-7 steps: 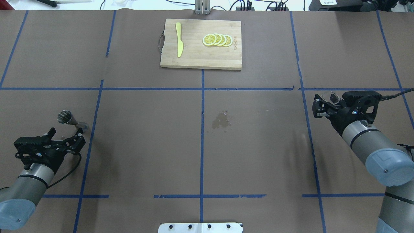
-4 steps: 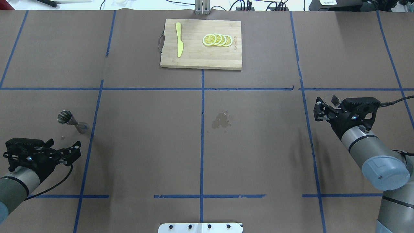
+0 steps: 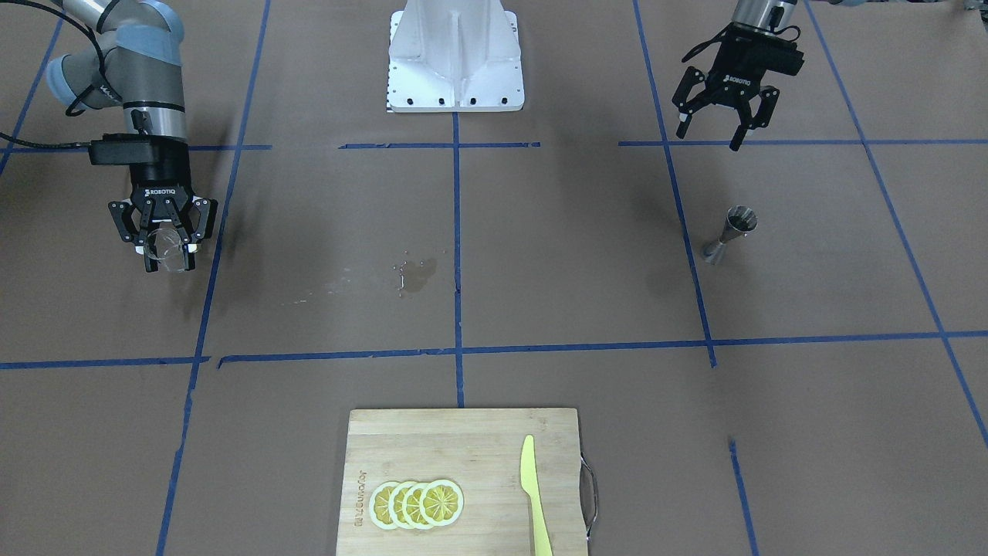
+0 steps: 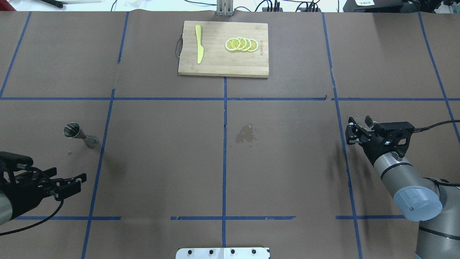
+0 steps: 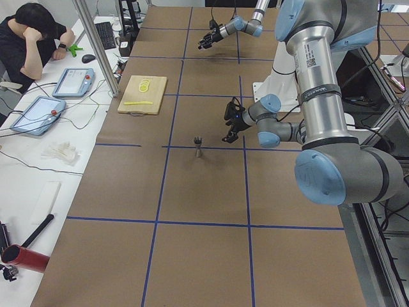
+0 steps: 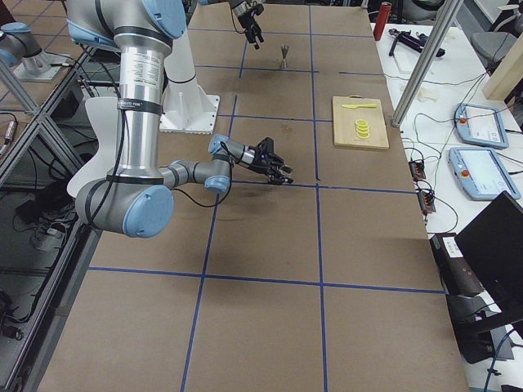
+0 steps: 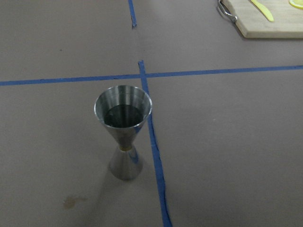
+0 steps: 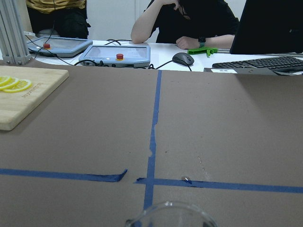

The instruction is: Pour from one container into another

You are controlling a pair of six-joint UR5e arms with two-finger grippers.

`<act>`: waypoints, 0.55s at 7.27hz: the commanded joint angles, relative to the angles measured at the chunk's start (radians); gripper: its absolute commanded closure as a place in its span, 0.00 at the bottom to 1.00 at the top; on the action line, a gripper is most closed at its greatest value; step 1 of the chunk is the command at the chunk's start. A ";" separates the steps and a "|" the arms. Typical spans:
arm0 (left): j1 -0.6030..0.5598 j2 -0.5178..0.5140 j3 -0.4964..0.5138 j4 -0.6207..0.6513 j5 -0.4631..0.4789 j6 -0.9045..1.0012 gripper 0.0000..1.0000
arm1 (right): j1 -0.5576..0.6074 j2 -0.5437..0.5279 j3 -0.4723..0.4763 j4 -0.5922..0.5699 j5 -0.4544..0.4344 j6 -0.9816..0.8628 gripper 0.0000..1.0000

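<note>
The steel jigger (image 4: 77,133) stands upright by itself on the brown paper at the left, also in the front-facing view (image 3: 729,230) and close in the left wrist view (image 7: 124,137), with dark liquid in its top cone. My left gripper (image 4: 81,181) hangs open and empty well in front of the jigger, near the robot's side (image 3: 714,133). My right gripper (image 3: 170,262) is shut on the clear glass cup (image 3: 168,245), held just above the table at the right (image 4: 366,121). Only the cup's rim (image 8: 170,215) shows in the right wrist view.
A wooden cutting board (image 4: 215,64) at the far middle carries lemon slices (image 4: 241,44) and a yellow knife (image 4: 198,44). A wet spill (image 4: 246,133) marks the table's centre. The robot's white base plate (image 3: 455,54) sits at the near edge. A person sits at a side desk (image 5: 35,32).
My left gripper has drawn back from the jigger toward the robot, leaving it standing. My right gripper, still holding the cup, has shifted slightly toward the robot.
</note>
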State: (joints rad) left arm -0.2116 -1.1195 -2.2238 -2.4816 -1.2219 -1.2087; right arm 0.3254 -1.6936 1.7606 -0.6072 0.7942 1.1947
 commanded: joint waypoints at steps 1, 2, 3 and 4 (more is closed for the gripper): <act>-0.059 0.033 -0.056 0.003 -0.114 0.078 0.00 | -0.032 0.002 -0.013 0.003 -0.010 0.020 1.00; -0.084 0.033 -0.062 0.004 -0.149 0.090 0.00 | -0.042 0.000 -0.010 0.003 -0.010 0.029 1.00; -0.088 0.032 -0.063 0.004 -0.151 0.092 0.00 | -0.052 -0.003 -0.010 0.003 -0.010 0.048 1.00; -0.106 0.032 -0.082 0.033 -0.181 0.121 0.00 | -0.063 -0.004 -0.010 0.004 -0.010 0.048 1.00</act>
State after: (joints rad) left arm -0.2980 -1.0878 -2.2897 -2.4703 -1.3733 -1.1137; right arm 0.2755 -1.6958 1.7499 -0.6040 0.7840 1.2353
